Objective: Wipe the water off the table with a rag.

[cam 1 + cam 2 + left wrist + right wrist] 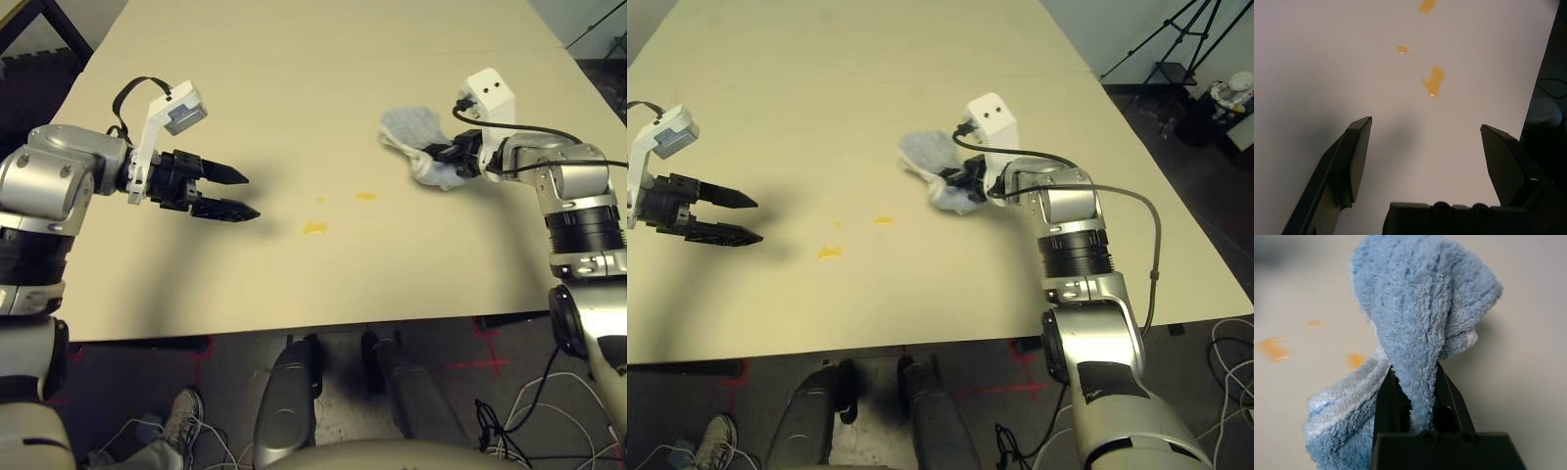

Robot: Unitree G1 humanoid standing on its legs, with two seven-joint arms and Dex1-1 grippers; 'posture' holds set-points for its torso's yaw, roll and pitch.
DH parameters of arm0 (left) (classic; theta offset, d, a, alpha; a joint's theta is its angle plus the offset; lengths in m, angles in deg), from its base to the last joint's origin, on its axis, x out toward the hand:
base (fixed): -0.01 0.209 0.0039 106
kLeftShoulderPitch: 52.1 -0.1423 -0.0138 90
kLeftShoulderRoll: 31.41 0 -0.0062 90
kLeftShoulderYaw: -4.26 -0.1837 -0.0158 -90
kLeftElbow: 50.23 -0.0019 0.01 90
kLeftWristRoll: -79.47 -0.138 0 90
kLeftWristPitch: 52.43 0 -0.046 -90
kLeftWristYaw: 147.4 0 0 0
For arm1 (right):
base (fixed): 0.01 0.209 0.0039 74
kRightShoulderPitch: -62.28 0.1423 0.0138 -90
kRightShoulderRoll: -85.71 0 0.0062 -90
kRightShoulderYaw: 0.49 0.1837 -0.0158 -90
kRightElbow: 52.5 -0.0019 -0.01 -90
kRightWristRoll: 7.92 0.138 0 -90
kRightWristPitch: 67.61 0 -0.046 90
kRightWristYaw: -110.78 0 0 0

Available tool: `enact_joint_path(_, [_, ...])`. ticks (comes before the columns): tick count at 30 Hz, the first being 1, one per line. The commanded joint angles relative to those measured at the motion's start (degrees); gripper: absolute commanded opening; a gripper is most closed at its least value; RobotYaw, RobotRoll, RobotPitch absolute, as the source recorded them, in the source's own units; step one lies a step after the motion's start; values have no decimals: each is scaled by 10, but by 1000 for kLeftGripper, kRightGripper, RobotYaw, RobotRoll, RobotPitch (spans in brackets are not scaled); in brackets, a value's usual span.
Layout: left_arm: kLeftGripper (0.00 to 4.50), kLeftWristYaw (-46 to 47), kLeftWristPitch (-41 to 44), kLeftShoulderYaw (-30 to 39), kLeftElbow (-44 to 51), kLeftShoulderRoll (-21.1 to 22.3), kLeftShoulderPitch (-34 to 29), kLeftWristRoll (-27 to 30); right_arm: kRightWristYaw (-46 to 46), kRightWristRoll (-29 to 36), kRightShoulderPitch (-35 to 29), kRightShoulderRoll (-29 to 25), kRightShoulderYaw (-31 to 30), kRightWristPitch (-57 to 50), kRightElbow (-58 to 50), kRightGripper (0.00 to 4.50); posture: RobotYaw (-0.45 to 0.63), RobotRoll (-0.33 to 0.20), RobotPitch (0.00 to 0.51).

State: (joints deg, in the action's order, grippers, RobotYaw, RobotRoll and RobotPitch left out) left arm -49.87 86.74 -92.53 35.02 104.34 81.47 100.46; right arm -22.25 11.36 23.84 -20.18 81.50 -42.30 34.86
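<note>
The right gripper [457, 157] is clamped on a fold of the light blue terry rag [416, 137], most of the cloth bunched on the beige table [294, 78] ahead of its fingers. The water shows as 3 small yellow-orange spots [313, 228] near the table's front edge, between the 2 arms and the nearest close beside the rag. The left gripper [231, 194] hangs above the table with its jaws spread wide and nothing between them, pointing toward the spots. The main risk, as I judge it: the pinch takes only a narrow fold, so dragging it could slip the cloth free, or the bunched wad could ride over the spots and smear them rather than soak them up
</note>
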Motion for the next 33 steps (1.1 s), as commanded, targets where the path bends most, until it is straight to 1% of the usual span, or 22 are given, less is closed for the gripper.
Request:
enact_joint_path(1, [4500, 2, 2, 9, 7, 10, -10, 6, 23, 51, -20, -10, -30, -65, -97, 243, 316, 0, 280])
enact_joint_path(4, [4500, 5, -2, 6, 0, 11, -7, 4, 26, 76, -30, -8, -45, -89, -136, 242, 311, 0, 277])
enact_joint_path(7, [4500, 7, -2, 2, -4, 10, -4, 4, 29, 81, -32, -9, -67, -87, -137, 242, 311, 0, 277])
enact_joint_path(11, [4500, 8, -5, -5, -14, 5, 6, 1, 34, 67, -26, -8, -104, -54, -104, 241, 303, 0, 276])
enact_joint_path(14, [4500, 7, -6, -9, -16, 3, 8, 0, 33, 46, -13, 1, -133, -22, -59, 241, 300, 0, 274])
enact_joint_path(18, [4500, 6, -4, -10, -12, 5, 6, 2, 35, 21, -2, 6, -155, 9, -16, 240, 300, 0, 274])
enact_joint_path(23, [4500, 7, -2, -9, -6, 5, 1, 4, 31, -12, 13, 8, -165, 39, 33, 240, 309, 0, 273])
enact_joint_path(26, [4500, 8, 1, -8, 0, 6, -4, 7, 19, -36, 24, 11, -162, 59, 69, 240, 308, 0, 275])
enact_joint_path(33, [4500, 11, 6, -11, 5, 0, -3, 8, -29, -85, 54, 25, -130, 99, 166, 240, 299, 0, 278])
